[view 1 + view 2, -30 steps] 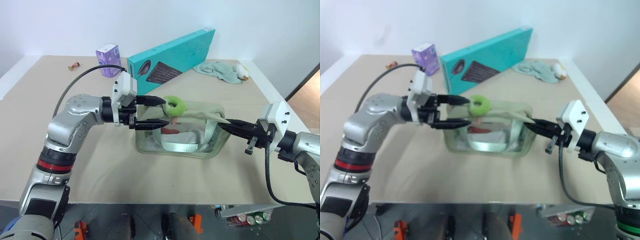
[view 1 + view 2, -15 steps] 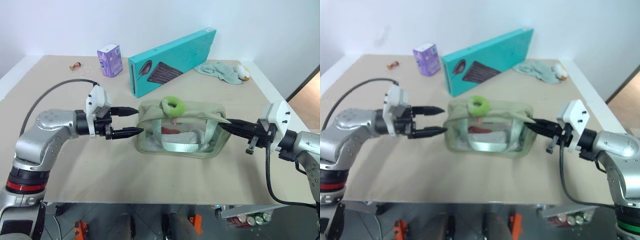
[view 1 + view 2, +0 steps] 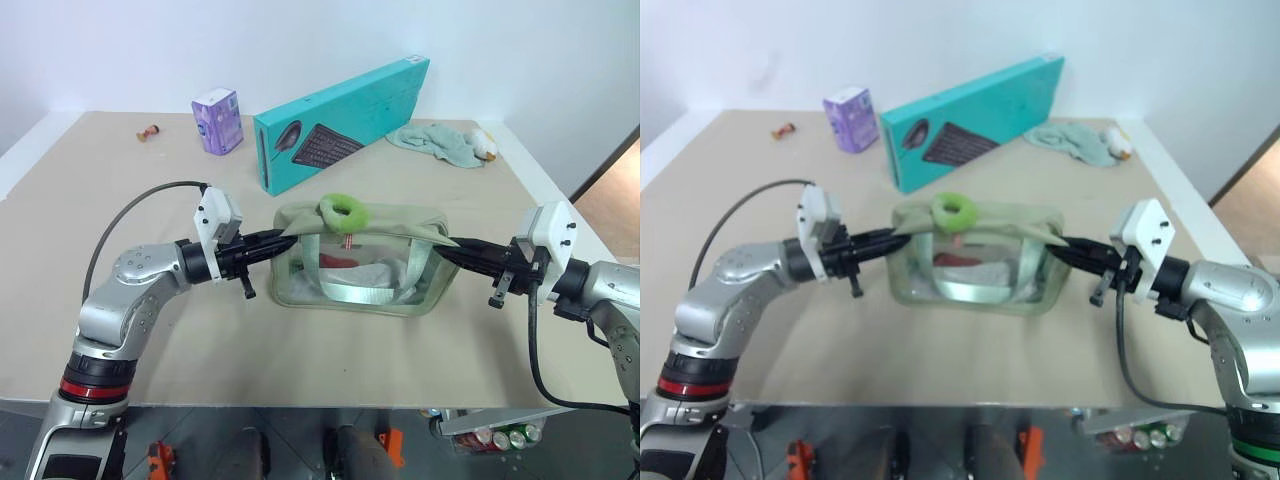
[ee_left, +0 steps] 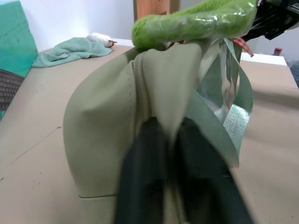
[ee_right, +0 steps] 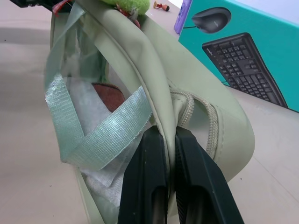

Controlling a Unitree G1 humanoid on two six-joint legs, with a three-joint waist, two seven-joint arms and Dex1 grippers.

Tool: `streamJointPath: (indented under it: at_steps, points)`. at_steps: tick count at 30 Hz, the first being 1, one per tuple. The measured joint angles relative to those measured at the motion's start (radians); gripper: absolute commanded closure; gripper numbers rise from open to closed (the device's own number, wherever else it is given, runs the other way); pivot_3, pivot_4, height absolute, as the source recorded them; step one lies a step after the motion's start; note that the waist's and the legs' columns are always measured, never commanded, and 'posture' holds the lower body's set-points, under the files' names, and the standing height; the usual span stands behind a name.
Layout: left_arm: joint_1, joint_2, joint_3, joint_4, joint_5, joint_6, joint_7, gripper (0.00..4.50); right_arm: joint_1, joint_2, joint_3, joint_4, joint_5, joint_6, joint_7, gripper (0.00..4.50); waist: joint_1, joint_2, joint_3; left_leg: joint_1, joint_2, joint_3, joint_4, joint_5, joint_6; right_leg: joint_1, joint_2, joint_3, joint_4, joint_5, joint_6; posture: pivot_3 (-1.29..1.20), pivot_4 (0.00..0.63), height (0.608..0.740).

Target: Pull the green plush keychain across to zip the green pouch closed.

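While both are pinching fabric, the left tool [image 3: 280, 238] is clamping the pouch's [image 3: 362, 262] left end and the right tool [image 3: 447, 246] is clamping its right end. Between them, the keychain [image 3: 344, 209] is sitting on the pouch's top, left of middle, on the bench [image 3: 200, 330].

On the table [image 3: 970, 350], the green pouch [image 3: 970, 265] sits between both arms, with the green plush keychain [image 3: 955, 213] resting on its top edge toward the robot's left end. The left gripper [image 3: 898, 238] pinches the pouch's left end, and the right gripper [image 3: 1058, 243] pinches its right end. Behind stand a teal keyboard box [image 3: 975, 118], a purple carton [image 3: 851, 118] and a pale teal cloth [image 3: 1072, 139].
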Motion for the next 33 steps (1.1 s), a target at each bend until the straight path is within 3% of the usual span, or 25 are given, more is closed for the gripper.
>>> streamJointPath:
  at_steps: [2, 3, 5, 10, 14, 16, 21, 27, 32, 33]
  points:
    - [0.001, -0.004, 0.000, 0.000, 0.000, 0.000, 0.002, 4.46, 0.002, -0.003, 0.000, -0.001, 0.005, 0.009, 0.000, 4.50, 0.000, 0.000, 0.000, 0.000, 0.000, 0.001, 0.000, 0.000, 0.000, 0.000, 0.000, 0.000, 0.000, 0.000, 0.000, 0.00, 0.150, 0.740]
    - [0.001, -0.006, 0.000, 0.000, 0.000, 0.000, 0.003, 4.50, 0.002, -0.006, -0.001, -0.003, 0.013, 0.021, -0.001, 3.75, 0.000, 0.000, 0.000, 0.000, 0.000, 0.001, 0.000, 0.000, 0.000, 0.000, 0.000, 0.000, 0.000, 0.000, 0.000, 0.00, 0.150, 0.740]
    - [0.001, -0.012, 0.000, 0.000, 0.000, 0.000, 0.003, 4.50, 0.005, -0.015, -0.004, -0.007, 0.027, 0.046, 0.000, 3.22, 0.001, 0.000, 0.000, 0.000, 0.000, 0.001, 0.000, 0.000, 0.000, 0.000, -0.001, 0.000, 0.000, 0.000, 0.000, 0.00, 0.150, 0.740]
    - [0.001, -0.018, -0.004, 0.000, 0.000, 0.000, -0.002, 4.50, 0.039, -0.099, -0.013, -0.012, 0.008, 0.047, 0.043, 1.37, 0.002, 0.000, 0.000, 0.000, -0.001, 0.001, 0.000, 0.000, 0.000, 0.000, -0.001, -0.001, 0.000, 0.000, 0.000, 0.00, 0.150, 0.740]
    - [-0.001, -0.019, -0.005, 0.000, 0.001, 0.000, -0.006, 4.50, -0.042, -0.141, -0.023, -0.037, 0.010, 0.054, 0.040, 0.03, -0.001, 0.000, 0.000, 0.000, -0.001, 0.002, 0.000, 0.000, 0.000, -0.001, -0.001, 0.000, 0.000, 0.000, -0.001, 0.00, 0.150, 0.740]
    - [-0.003, -0.021, -0.012, 0.000, 0.001, 0.000, -0.006, 4.50, -0.130, -0.142, -0.012, -0.081, 0.010, 0.055, 0.017, 0.03, 0.000, 0.000, 0.000, 0.000, -0.001, 0.001, 0.000, 0.001, 0.001, 0.000, -0.001, -0.001, 0.000, 0.000, -0.001, 0.00, 0.150, 0.740]
    - [-0.011, -0.027, -0.026, 0.000, 0.002, 0.000, -0.004, 4.50, -0.312, -0.057, 0.159, -0.164, -0.011, 0.080, -0.070, 0.03, 0.001, 0.000, 0.000, 0.000, -0.001, 0.000, 0.000, 0.001, 0.001, 0.000, -0.001, -0.001, 0.000, 0.000, -0.002, 0.00, 0.150, 0.740]
    - [-0.013, -0.034, -0.029, -0.001, 0.001, 0.000, 0.002, 4.50, -0.327, 0.007, 0.279, -0.206, -0.039, 0.093, -0.092, 0.03, 0.004, 0.000, 0.000, -0.003, -0.004, 0.000, 0.000, 0.000, 0.002, -0.001, -0.005, -0.001, -0.001, 0.000, 0.004, 0.00, 0.150, 0.740]
    - [-0.013, -0.035, -0.031, -0.001, 0.002, 0.000, 0.004, 4.50, -0.318, 0.028, 0.302, -0.193, -0.068, 0.065, -0.087, 0.03, 0.004, 0.000, 0.000, -0.002, -0.004, -0.001, 0.000, 0.000, 0.002, -0.001, -0.005, -0.002, -0.001, -0.001, 0.002, 0.00, 0.150, 0.740]
    - [-0.012, -0.036, -0.031, -0.001, 0.002, 0.000, 0.005, 4.50, -0.322, 0.033, 0.302, -0.180, -0.073, 0.057, -0.085, 0.27, 0.004, 0.000, 0.000, -0.002, -0.004, -0.001, 0.000, 0.001, 0.002, 0.000, -0.005, -0.002, -0.001, -0.002, 0.001, 0.00, 0.150, 0.740]
